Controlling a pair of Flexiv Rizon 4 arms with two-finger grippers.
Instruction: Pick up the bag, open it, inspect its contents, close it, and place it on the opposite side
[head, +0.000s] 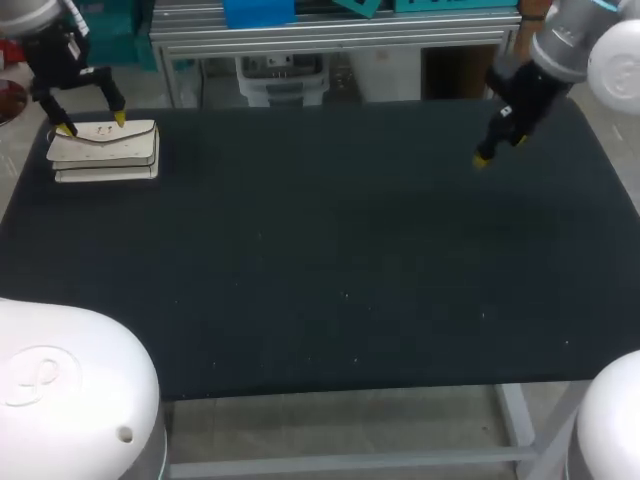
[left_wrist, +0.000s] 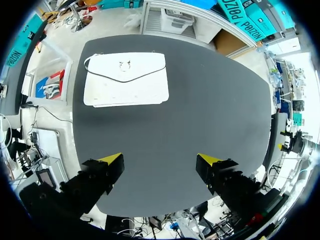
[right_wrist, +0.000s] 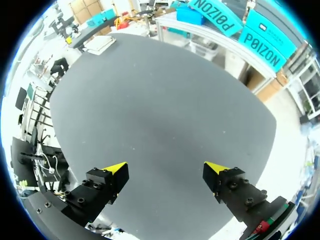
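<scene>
The left gripper (left_wrist: 160, 160) hangs with its fingers spread wide and nothing between them. The bag (left_wrist: 125, 80) lies ahead of its tips. It is white, flat and envelope-shaped with a pointed flap, and it sits in the ten o'clock corner of the table (head: 330, 260), near both edges. The right gripper (right_wrist: 166, 167), equally wide with nothing held, hovers toward two o'clock over the dark matte top, well apart from the bag.

A cream-white envelope-style bag (head: 105, 152) lies flat on the dark table (head: 350, 260), in the far left corner, at about ten o'clock in the head view. Its long sides run along the table's far edge. The pointed flap (left_wrist: 142, 67) is folded down shut, with a small metal clasp (left_wrist: 124, 65) at its middle.
</scene>
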